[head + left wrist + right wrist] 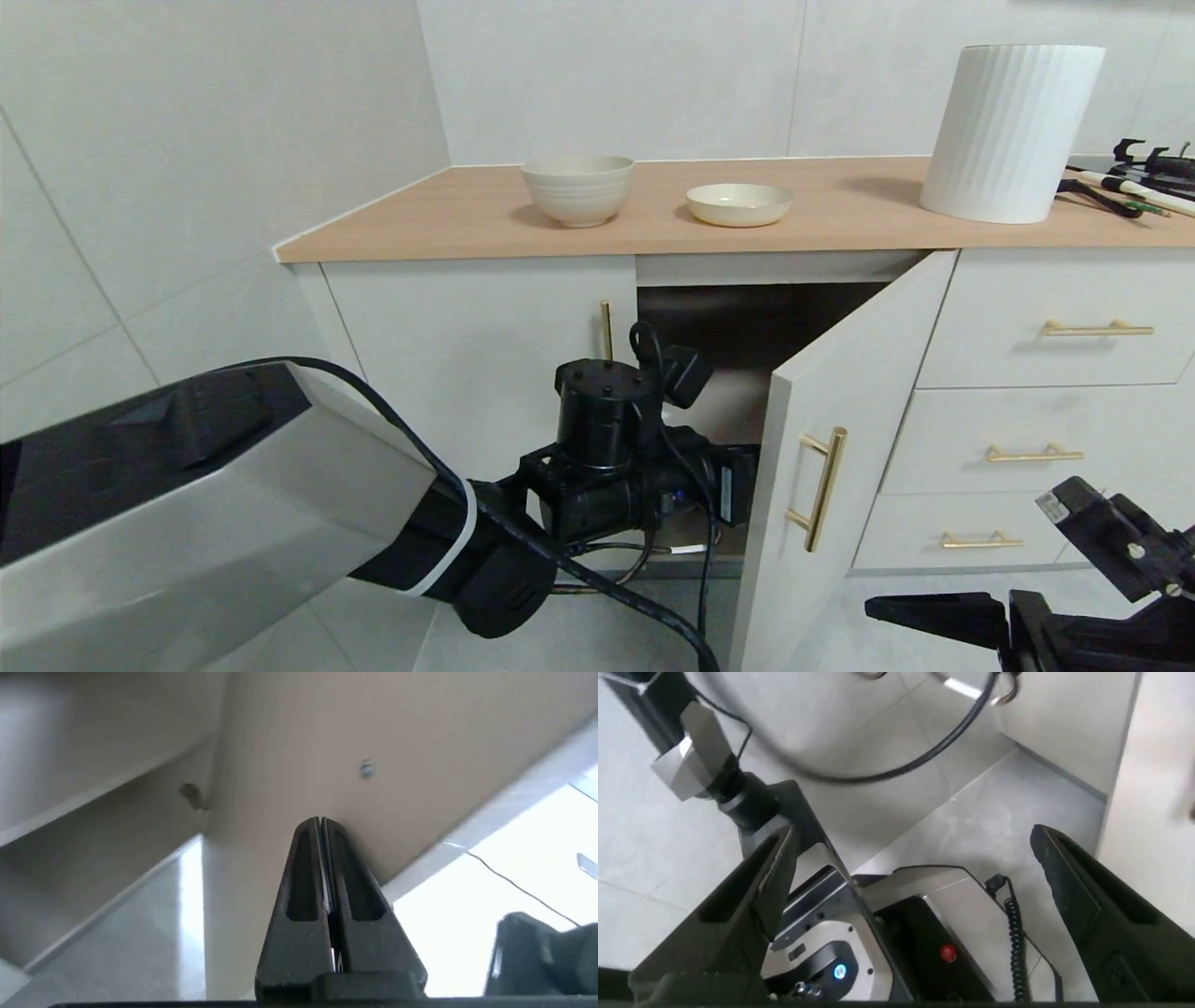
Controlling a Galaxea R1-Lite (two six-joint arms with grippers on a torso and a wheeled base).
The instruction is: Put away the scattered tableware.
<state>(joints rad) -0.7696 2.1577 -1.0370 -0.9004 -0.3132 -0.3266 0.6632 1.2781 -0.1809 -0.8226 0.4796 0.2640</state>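
While the left gripper [320, 826] sits at the open cabinet's mouth, fingers pressed together and empty, a ribbed cream bowl [579, 189] and a shallow dish [739, 203] stand near each other on the wooden countertop [420, 224] above. Cabinet door [840, 401] stands open. Right gripper [913, 840] sits low beside it, jaws spread wide, holding nothing.

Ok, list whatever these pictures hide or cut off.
- Head view: cupboard interior, dark and mostly blocked by the left arm and the open door.
- Head view: utensils, cut off by the right edge.
- Head view: bottom of the bowl, hidden by its own rim.
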